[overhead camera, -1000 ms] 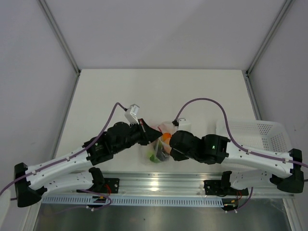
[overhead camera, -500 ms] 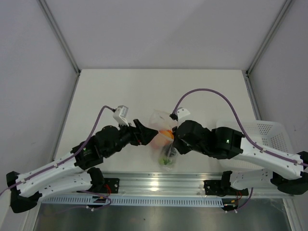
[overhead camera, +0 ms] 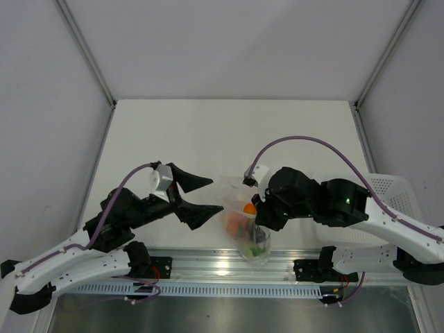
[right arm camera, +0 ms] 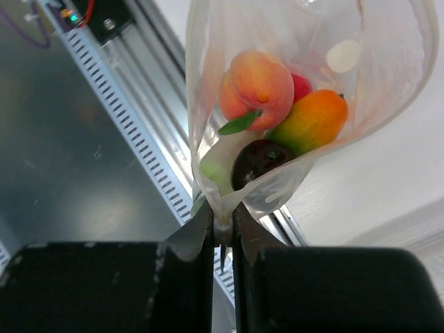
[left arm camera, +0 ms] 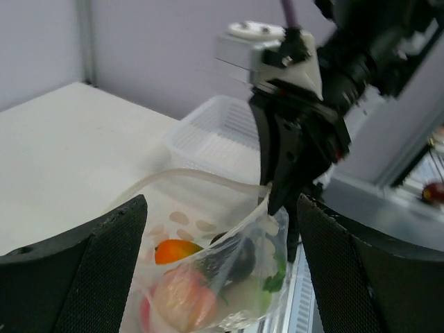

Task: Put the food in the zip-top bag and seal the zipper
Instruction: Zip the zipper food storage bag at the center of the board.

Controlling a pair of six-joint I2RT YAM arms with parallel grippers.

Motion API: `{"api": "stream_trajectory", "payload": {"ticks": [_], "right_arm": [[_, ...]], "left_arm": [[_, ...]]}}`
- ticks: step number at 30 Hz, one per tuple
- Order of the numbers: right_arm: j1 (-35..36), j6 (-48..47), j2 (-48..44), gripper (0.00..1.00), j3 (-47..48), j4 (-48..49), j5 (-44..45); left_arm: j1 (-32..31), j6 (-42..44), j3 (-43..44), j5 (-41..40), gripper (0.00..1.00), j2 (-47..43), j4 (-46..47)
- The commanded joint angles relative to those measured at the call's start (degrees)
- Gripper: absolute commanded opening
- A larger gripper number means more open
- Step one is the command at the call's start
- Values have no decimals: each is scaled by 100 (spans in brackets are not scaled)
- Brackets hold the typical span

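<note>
Between right jaws, clamped on one thin edge of zip-top bag, food heaped inside; left jaws wide, holding nothing, just beside: could slip under load, spilling food off worktop edge.

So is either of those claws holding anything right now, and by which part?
The right gripper pinches the zip-top bag by its upper edge, with the food hanging inside. The left gripper is open and holds nothing.

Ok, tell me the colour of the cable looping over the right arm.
Purple; the cable shows best in the top external view.
</note>
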Motion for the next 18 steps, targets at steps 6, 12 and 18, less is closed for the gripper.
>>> {"api": "stream_trajectory", "payload": {"ticks": [6,12,18], "right_arm": [[80,-703,107,0,623,-410,-1696],[115,-897,1,0,650,-454,-2056],[115,-959,-43,0,658,-507,-2162]], "left_arm": [[-22,1556,839,3217,90,1208,95],[-22,1873,1148,3915,92,1849,-79],[-13,1856,1447,4775,92,2517,-186]]}}
